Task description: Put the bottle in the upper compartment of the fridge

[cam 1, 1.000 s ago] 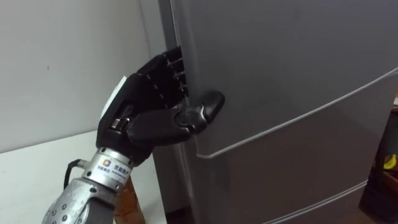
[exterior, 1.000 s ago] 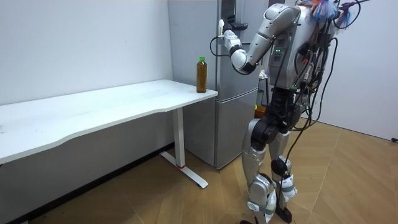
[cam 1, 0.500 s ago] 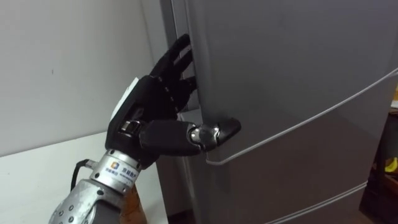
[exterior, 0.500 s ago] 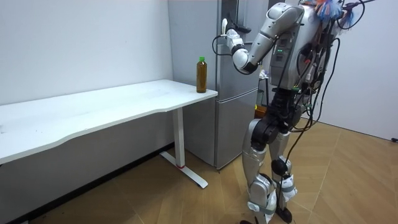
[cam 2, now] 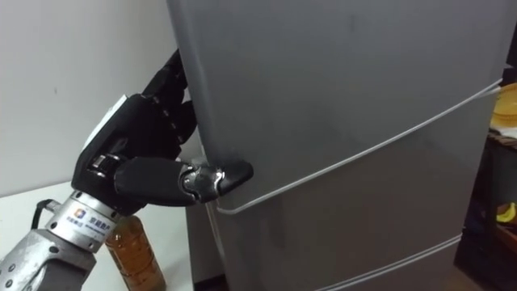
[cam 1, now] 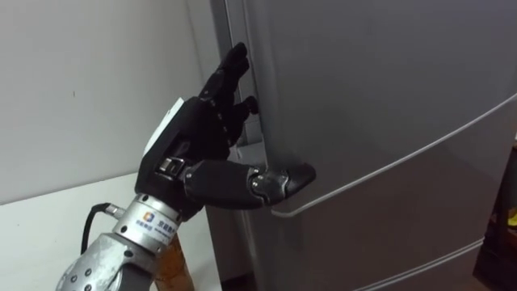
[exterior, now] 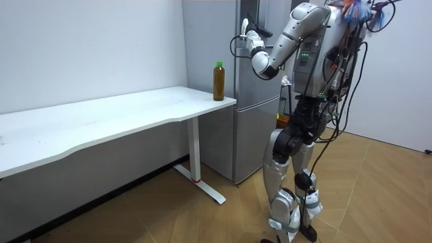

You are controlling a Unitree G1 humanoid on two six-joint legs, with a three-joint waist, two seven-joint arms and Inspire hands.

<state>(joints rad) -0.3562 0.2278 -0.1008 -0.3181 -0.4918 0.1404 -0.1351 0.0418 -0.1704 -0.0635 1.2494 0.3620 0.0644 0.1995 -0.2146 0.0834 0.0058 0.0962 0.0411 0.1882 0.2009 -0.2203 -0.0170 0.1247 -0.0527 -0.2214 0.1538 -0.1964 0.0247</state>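
Observation:
An amber bottle with a green cap stands upright on the white table's corner beside the grey fridge. Its lower part shows under my left wrist as the bottle. I stand facing the fridge with my left arm raised. My left hand is open at the left edge of the upper door. Its fingers point up along the gap at that edge, and the thumb lies across the door's front, just above the seam to the door below. In the room view the left hand is high on the fridge.
The white table runs from the fridge toward the room view's left, along a pale wall. Below the upper door, one more door seam crosses the fridge front. A dark shelf stands at the far right. Open wooden floor lies behind me.
My left hand's fingers have uncurled to point upward. The thumb has slid rightward on the door front. The bottle has not moved.

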